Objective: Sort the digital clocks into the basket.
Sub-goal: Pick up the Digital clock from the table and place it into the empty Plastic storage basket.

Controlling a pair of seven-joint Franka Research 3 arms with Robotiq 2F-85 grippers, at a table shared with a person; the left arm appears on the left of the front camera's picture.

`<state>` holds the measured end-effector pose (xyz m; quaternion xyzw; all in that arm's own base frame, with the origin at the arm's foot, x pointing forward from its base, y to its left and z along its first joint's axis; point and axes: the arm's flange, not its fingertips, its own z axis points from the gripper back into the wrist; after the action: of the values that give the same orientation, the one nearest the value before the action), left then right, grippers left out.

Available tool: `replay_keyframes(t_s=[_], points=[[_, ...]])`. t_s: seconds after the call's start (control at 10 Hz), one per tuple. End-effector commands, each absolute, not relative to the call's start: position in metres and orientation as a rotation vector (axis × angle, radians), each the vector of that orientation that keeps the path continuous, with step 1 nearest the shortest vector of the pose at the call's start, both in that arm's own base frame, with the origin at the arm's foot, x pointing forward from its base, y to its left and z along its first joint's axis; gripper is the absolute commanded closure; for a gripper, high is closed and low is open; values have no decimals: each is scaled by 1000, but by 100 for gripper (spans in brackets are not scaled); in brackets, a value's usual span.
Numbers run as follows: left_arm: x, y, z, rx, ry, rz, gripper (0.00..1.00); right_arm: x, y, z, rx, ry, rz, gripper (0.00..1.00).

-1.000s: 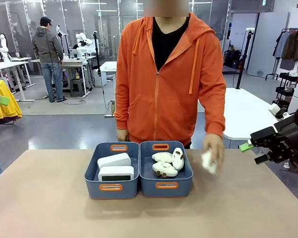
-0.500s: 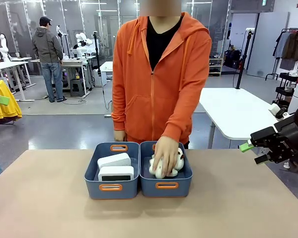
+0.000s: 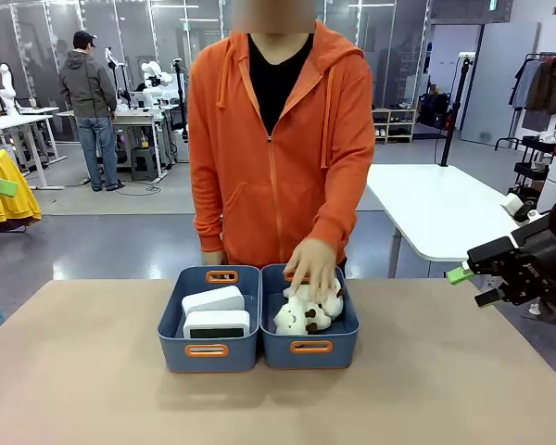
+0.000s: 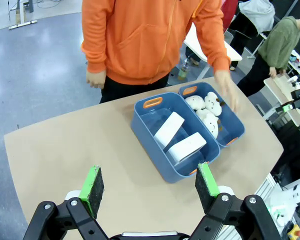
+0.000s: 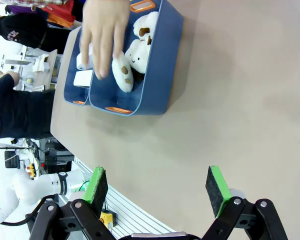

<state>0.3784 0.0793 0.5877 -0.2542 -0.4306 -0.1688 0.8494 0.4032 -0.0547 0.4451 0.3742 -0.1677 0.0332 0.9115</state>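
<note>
- While both white rounded plastic digital clocks already lie inside the left-hand blue-grey plastic basket with orange-rimmed handle slots, the sorting looks done as far as these views tell.
- That basket sits near the middle of the tan table, closer to the far edge where the person stands, touching a second, matching blue-grey basket on its right.
- One clock rests toward the basket's far end, the other toward its near end with the dark display window facing the robot's side; they lie side by side, close together.
- Each clock's long axis runs across the basket, roughly parallel to the table's near edge.
- Judging by their look, the clocks are stiff, light, smooth shells, probably slippery under pads; the display window seems the fragile part, so a hold across the short sides of the casing would suit best.
- Fluffy white plush toys fill the neighbouring basket, and the person's hand is above them.
- Left gripper hovers above the table's corner region with its green pads spread wide apart, nothing between them.
- Right gripper hangs off beyond the table's right edge, jaws likewise fully parted and empty.
</note>
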Motion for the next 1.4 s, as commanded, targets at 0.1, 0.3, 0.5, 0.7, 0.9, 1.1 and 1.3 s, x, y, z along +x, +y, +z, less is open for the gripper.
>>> replay_keyframes(t_s=[0.1, 0.3, 0.5, 0.7, 0.9, 1.1, 1.3], points=[[378, 80, 591, -538, -900, -360, 6, 404, -53, 446, 758, -342, 68, 0], [378, 80, 591, -538, -900, -360, 6, 404, -53, 446, 758, -342, 68, 0], [378, 80, 591, -538, -900, -360, 6, 404, -53, 446, 758, -342, 68, 0], [378, 80, 591, -538, -900, -360, 6, 404, -53, 446, 758, -342, 68, 0], [378, 80, 591, -538, -900, -360, 6, 404, -53, 446, 758, -342, 68, 0], [378, 80, 591, -538, -900, -360, 6, 404, -53, 446, 758, -342, 68, 0], [378, 80, 591, -538, -900, -360, 6, 404, -53, 446, 758, -342, 68, 0]])
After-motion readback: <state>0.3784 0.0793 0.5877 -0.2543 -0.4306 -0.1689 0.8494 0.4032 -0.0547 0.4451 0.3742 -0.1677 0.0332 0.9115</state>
